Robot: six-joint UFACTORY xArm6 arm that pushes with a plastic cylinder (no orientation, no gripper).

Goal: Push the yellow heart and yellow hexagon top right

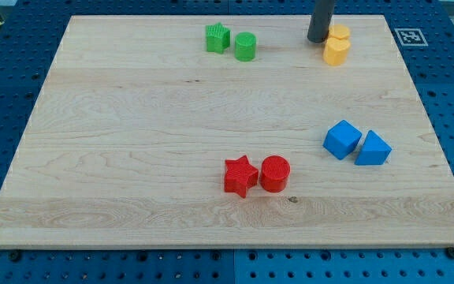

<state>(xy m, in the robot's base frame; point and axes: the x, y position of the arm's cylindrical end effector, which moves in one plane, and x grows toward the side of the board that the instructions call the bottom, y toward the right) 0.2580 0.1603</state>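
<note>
Two yellow blocks sit touching near the view's top right of the wooden board (132,158). The upper yellow block (340,33) looks like the hexagon and the lower yellow block (336,52) like the heart, though the shapes are hard to make out. My tip (317,39) is the lower end of a dark rod coming down from the view's top edge. It stands right beside the upper yellow block, on its left side, touching or nearly touching it.
A green star (217,38) and a green cylinder (245,46) sit at the top centre. A blue cube (342,139) and a blue triangular block (373,148) sit at the right. A red star (240,175) and a red cylinder (274,173) sit at the bottom centre.
</note>
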